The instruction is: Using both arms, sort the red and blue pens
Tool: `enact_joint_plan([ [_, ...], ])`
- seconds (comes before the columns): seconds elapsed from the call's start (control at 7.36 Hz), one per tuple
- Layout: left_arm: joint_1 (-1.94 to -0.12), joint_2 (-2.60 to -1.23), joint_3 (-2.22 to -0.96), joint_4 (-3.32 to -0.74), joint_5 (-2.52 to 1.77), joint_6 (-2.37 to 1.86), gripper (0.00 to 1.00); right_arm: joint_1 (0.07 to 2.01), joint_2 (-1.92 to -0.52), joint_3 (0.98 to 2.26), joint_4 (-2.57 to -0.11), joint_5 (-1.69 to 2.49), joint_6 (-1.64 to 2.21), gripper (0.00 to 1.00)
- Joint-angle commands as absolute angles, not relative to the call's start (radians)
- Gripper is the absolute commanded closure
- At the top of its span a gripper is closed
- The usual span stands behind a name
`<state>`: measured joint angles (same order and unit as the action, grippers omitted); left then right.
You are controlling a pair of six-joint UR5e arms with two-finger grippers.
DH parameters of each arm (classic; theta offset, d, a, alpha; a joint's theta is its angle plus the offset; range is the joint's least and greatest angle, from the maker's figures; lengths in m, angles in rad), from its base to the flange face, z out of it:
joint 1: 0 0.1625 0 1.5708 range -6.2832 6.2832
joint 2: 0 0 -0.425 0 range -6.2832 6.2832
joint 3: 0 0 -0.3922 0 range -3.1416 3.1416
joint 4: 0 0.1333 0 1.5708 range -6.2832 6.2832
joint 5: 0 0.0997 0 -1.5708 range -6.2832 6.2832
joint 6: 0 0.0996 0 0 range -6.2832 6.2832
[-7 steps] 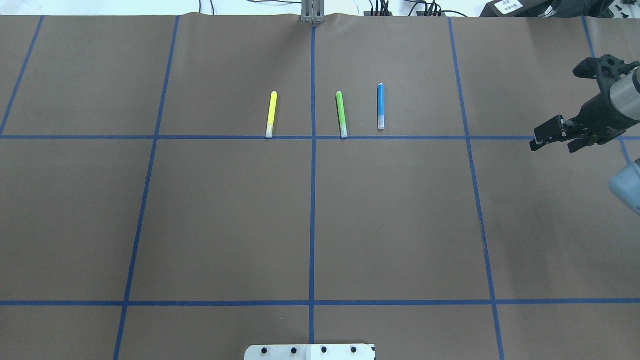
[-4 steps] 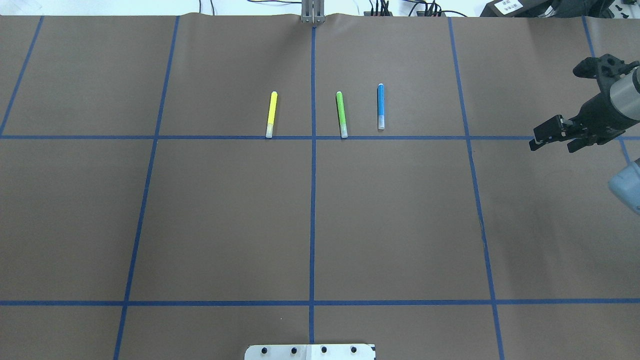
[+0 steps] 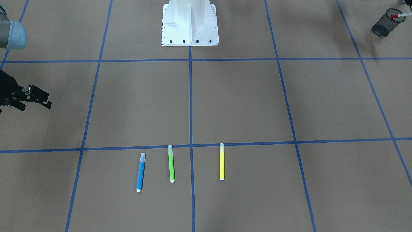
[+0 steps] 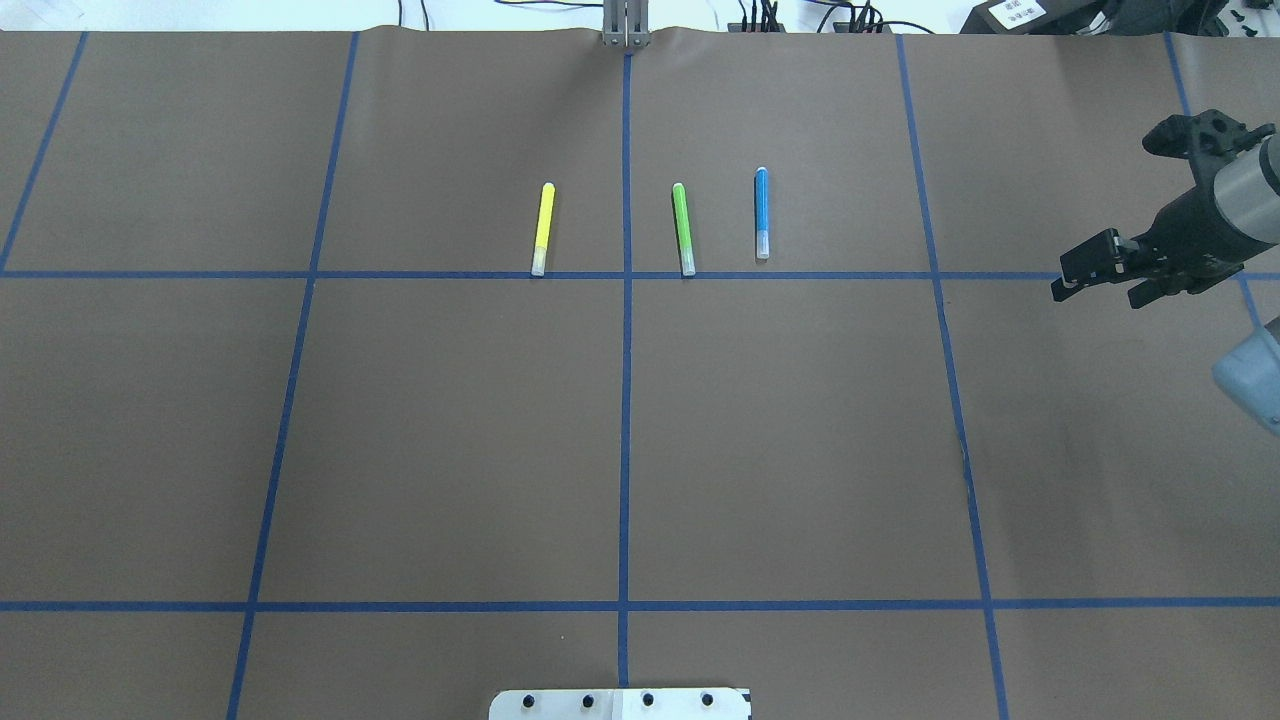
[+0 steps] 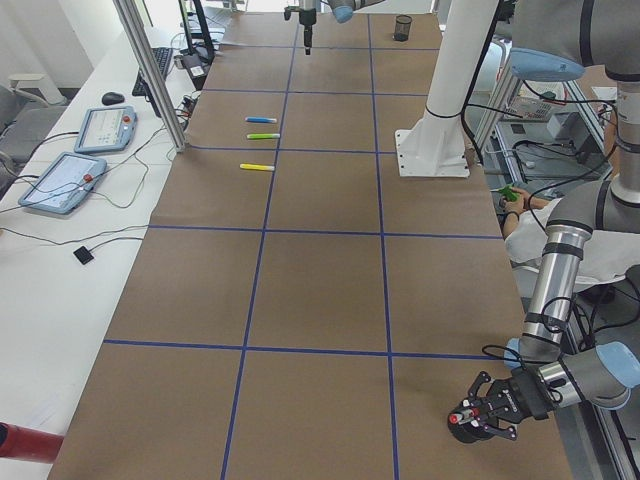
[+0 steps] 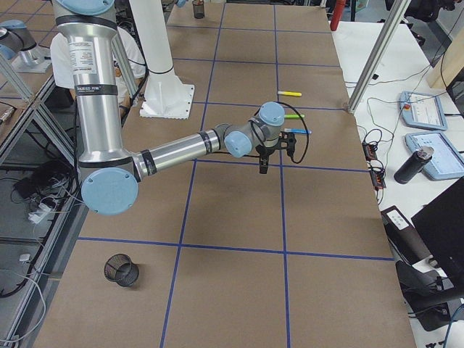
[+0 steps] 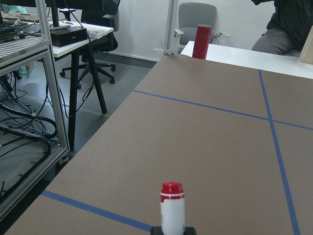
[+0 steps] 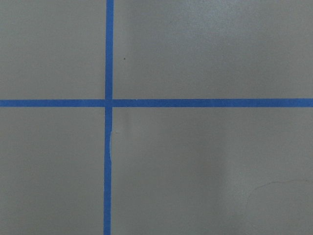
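Observation:
The blue pen lies flat on the brown table, pale cap toward the robot, right of the centre line; it also shows in the front view. My right gripper hovers open and empty far to the pen's right, near the table's right end. The red pen, white-barrelled with a red cap, stands up from my left gripper, which is shut on its lower end. In the front view the red pen shows just above a black mesh cup at the table's left end.
A green marker and a yellow marker lie parallel to the blue pen's left. A second mesh cup stands near the table's right end. The white pedestal base sits at the robot-side edge. A red bottle stands beyond the far edge, near the left end.
My right gripper has edged slightly left. The markers have not moved.

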<state>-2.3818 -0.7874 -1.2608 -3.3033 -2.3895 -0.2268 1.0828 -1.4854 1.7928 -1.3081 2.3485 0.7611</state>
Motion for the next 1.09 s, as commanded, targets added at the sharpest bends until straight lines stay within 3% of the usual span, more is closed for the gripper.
enact_joint_plan([
  [0.0,-2.422,-0.775,-1.259,-3.304,-2.367,-0.212,1.00,1.074,-1.485,1.787,-1.284,2.347,0.784,0.00],
  [0.41,-2.463,-0.764,-1.261,-3.304,-2.379,-0.210,1.00,1.071,-1.486,1.786,-1.284,2.329,0.785,0.00],
  [0.68,-2.465,-0.762,-1.253,-3.292,-2.382,-0.119,0.38,1.071,-1.486,1.784,-1.284,2.329,0.785,0.00],
  [0.81,-2.465,-0.762,-1.253,-3.292,-2.382,-0.117,0.15,1.071,-1.486,1.784,-1.284,2.329,0.785,0.00],
  [0.95,-2.467,-0.762,-1.253,-3.292,-2.384,-0.117,0.08,1.071,-1.486,1.784,-1.284,2.329,0.785,0.00],
])
